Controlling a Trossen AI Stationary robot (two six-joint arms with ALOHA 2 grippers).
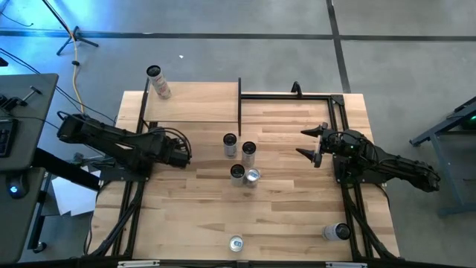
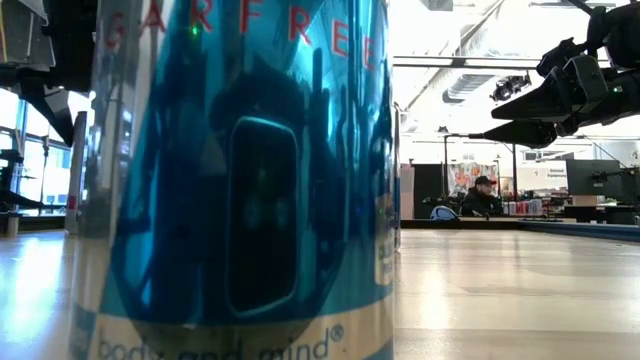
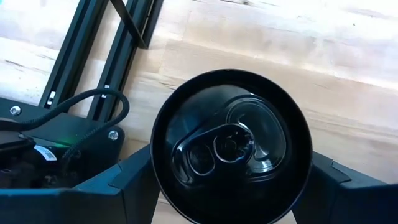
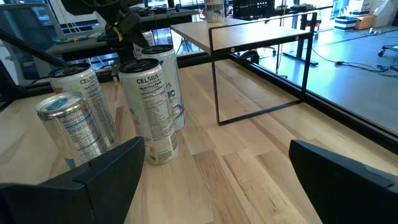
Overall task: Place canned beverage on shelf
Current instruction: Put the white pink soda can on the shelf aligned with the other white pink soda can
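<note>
8 cans are in sight, and only 1 of them is on the shelf (image 1: 195, 103): the shelved can (image 1: 158, 82) stands at the board's far-left corner, at the far side of the table (image 1: 297, 216). A cluster of 4 cans (image 1: 240, 159) stands close together near the middle of the table, in front of the shelf's right end. A blue can (image 2: 240, 180) stands alone at the table's near edge, right against the low camera. Another can (image 1: 336, 232) stands near the near-right corner. The left claw (image 1: 181, 155) sits over the table in front of the shelf, left of the cluster. The left wrist view looks down on a dark-topped can (image 3: 230, 146) between that claw's 2 fingers (image 3: 118, 186); whether they pinch it or merely flank it, I cannot tell. The right claw (image 1: 303, 143) hangs above the right side of the table, pointing toward the cluster, its jaws spread wide and holding nothing. A bare black frame (image 4: 261, 81) stands beside the shelf. Beyond the table, a person (image 2: 483, 197) sits in the room.
</note>
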